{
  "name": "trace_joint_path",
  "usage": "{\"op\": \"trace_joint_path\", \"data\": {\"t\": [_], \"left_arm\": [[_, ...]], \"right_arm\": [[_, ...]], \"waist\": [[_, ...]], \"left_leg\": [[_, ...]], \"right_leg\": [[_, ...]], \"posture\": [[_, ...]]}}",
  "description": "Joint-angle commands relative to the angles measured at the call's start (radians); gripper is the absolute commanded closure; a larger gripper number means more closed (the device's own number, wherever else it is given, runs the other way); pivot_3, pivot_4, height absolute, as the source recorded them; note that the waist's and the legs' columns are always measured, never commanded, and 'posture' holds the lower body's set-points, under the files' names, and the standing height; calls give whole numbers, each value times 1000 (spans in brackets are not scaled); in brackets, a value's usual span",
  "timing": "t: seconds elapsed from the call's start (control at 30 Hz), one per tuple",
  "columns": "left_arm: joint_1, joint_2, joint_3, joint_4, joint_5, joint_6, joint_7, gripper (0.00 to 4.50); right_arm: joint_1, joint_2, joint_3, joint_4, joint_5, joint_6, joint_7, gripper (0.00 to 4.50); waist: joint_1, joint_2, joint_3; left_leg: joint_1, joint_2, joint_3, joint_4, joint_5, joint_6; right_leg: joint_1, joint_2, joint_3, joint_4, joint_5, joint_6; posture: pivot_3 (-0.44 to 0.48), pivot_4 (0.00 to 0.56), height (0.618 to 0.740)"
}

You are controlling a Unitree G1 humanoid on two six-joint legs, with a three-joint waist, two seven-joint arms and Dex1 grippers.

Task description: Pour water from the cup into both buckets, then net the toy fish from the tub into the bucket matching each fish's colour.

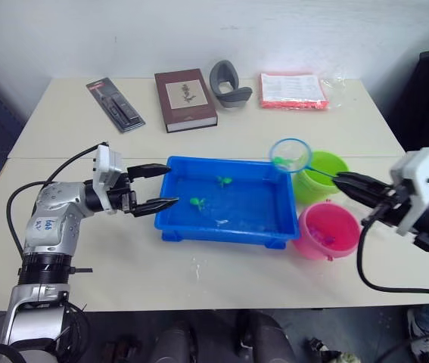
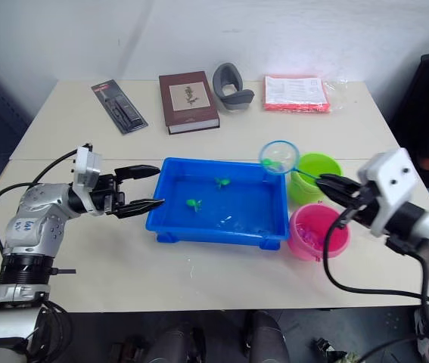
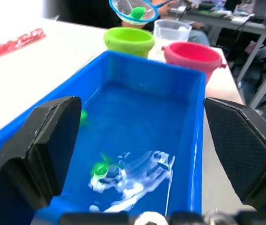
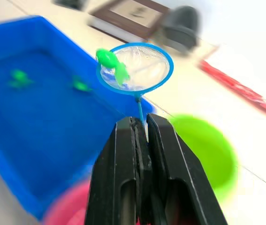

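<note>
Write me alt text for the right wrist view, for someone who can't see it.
The right gripper, fingers shut on the thin handle of a small blue-rimmed net, holds the net up with a green toy fish at its rim. Behind the net lies the blue tub of water with two more green fish, and the lime green bucket sits beside it.
</note>
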Motion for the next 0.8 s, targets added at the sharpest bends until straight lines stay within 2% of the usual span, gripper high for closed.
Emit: {"op": "trace_joint_path", "data": {"t": [0.03, 0.23, 0.43, 0.5, 0.67, 0.8], "left_arm": [[-39, -23, -16, -12, 1, -3, 4, 27], [-71, -72, -53, -7, 20, -6, 19, 27], [-89, -92, -67, -4, 32, -8, 29, 27], [-93, -95, -69, -2, 33, -8, 30, 27], [-98, -102, -72, 0, 34, -11, 33, 27], [-83, -105, -73, -18, 32, -12, 37, 27]], "right_arm": [[38, -26, -65, 38, -52, -103, -29, 4500], [122, -83, 22, 194, -301, -405, -112, 4500], [164, -212, 150, 387, -665, -867, -286, 4500], [142, -215, 175, 425, -694, -936, -327, 4500], [121, -301, 238, 520, -900, -1145, -462, 4500], [143, -333, 231, 599, -958, -1243, -538, 4500]], "waist": [[1, 0, 0], [-1, 0, 0], [-8, 0, 0], [-9, 0, 0], [-10, 1, 0], [-7, 1, 0]], "left_leg": [[0, 0, 0, 0, 0, 0], [1, 0, 2, 0, 0, 0], [1, 0, 2, 0, 1, -1], [1, 1, 1, 0, 1, -2], [1, 1, 1, 0, 2, -2], [1, 1, 1, 0, 2, -2]], "right_leg": [[0, 0, 0, 0, 0, 0], [0, 1, 2, 0, 0, 0], [0, 0, 3, 0, 0, 0], [0, 1, 3, 0, 0, 0], [0, 1, 3, 1, 0, 0], [0, 0, 3, 0, 0, 0]], "posture": [[0, 150, 740], [0, 150, 740], [0, 150, 740], [0, 150, 740], [0, 150, 740], [0, 150, 740]]}}
